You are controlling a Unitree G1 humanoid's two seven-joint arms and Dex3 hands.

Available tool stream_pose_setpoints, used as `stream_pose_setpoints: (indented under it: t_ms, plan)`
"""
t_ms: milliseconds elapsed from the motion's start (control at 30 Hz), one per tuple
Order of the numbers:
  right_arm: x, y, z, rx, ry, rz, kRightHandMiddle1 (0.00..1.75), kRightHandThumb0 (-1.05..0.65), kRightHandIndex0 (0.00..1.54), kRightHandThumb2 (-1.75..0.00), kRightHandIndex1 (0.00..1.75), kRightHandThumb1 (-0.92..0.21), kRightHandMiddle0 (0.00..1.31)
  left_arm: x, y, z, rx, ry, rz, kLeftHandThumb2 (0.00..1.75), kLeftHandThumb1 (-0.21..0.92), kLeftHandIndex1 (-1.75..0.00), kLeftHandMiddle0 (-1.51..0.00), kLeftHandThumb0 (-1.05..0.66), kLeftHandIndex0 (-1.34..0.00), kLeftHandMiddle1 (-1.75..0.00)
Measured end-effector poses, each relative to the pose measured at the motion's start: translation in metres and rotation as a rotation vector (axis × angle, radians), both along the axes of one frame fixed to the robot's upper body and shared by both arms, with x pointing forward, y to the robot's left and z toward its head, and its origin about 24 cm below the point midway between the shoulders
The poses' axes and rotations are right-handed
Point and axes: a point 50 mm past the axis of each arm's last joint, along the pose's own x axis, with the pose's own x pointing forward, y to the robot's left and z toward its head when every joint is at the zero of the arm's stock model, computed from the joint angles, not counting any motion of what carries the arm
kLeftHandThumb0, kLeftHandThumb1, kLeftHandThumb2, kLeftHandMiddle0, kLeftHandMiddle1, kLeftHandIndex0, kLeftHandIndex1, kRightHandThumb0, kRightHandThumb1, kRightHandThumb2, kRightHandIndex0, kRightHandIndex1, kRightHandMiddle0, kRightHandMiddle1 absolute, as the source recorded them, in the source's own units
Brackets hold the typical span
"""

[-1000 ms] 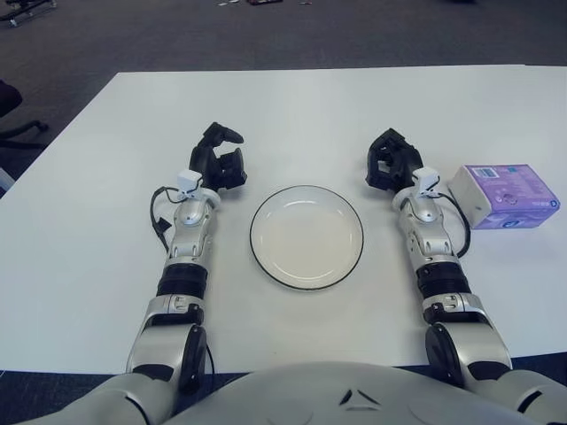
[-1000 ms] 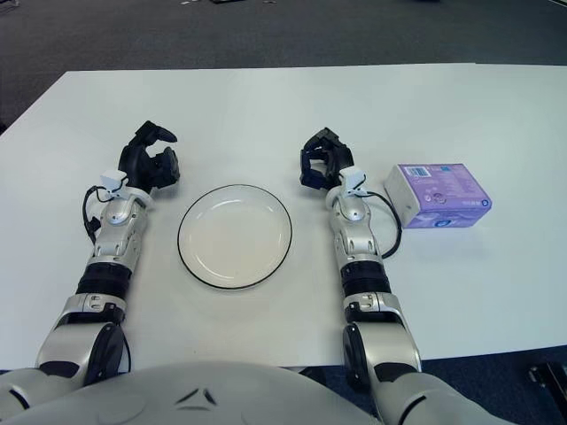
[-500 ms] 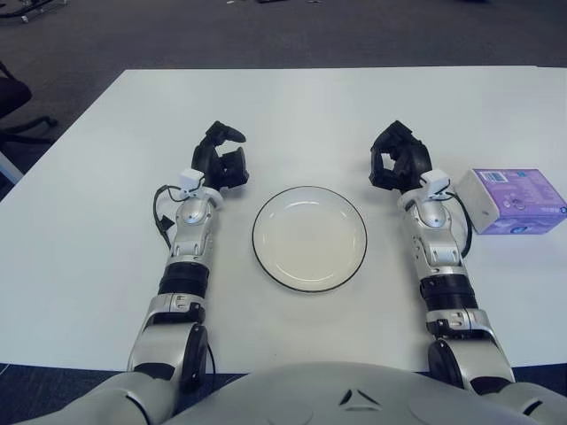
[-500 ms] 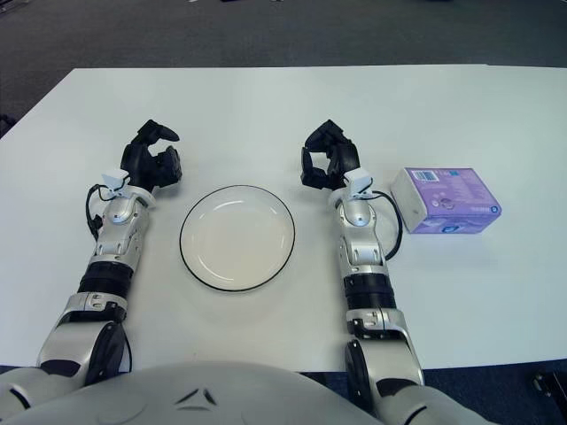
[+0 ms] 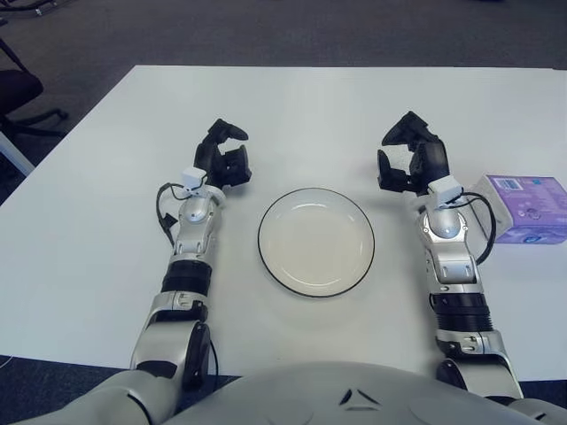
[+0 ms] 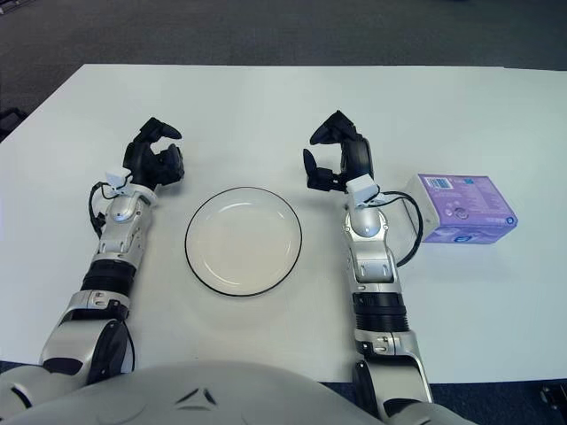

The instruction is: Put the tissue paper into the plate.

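White table (image 5: 292, 106) holds an empty plate (image 5: 316, 240). Right hand (image 5: 411, 163), fingers loosely spread and holding nothing, hovers between plate and purple tissue pack (image 6: 465, 207). Left hand (image 5: 223, 159) idles left of plate. Nothing grasped yet; everything remains.

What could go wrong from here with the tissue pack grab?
1. The right hand is between the plate and the purple tissue pack, holding nothing; it has to go outward first, and a low sideways approach could shove the pack away.
2. The pack is boxy and the fingers look only partly spread, so the grasp may slip.
3. The left hand shows idle beside the plate's left; a long carry could clip the rim.
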Motion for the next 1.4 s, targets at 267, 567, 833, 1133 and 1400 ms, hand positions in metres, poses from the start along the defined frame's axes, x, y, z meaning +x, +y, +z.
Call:
stream_pose_setpoints:
  t_ms: [267,567,833,1133,1400]
  plan:
    - [-0.01,-0.009,0.016,-0.142,-0.049,-0.061,1.75,-0.44,0.84,-1.14,1.75,-0.46,0.5,0.002,-0.003,0.003,-0.005,-0.01,-0.006,1.25,0.37,-1.75,-1.3,-0.46,-0.57,-1.75]
    - [-0.021,-0.023,0.035,-0.438,-0.108,-0.15,1.75,-0.42,0.71,-1.07,1.75,-0.51,0.46,0.004,-0.005,0.008,-0.008,-0.026,-0.012,1.25,0.37,-1.75,-1.3,-0.46,-0.57,-1.75]
    - [-0.027,-0.047,0.02,-0.672,-0.043,-0.219,1.75,-0.05,0.54,-1.05,1.6,-0.51,0.31,0.003,0.0,0.005,0.004,-0.016,-0.003,1.25,0.37,-1.75,-1.3,-0.46,-0.57,-1.75]
    - [-0.031,-0.069,0.028,-0.928,-0.091,-0.301,1.43,-0.67,0.15,-0.61,1.11,-0.87,0.05,0.0,0.009,-0.001,0.028,0.01,0.014,1.26,0.37,-1.75,-1.29,-0.46,-0.57,-1.75]
    - [-0.048,-0.094,0.033,-1.153,0.015,-0.344,1.0,-0.86,0.01,-0.53,0.58,-0.92,0.0,-0.001,0.01,-0.006,0.03,0.027,0.012,1.26,0.37,-1.75,-1.29,-0.46,-0.57,-1.75]
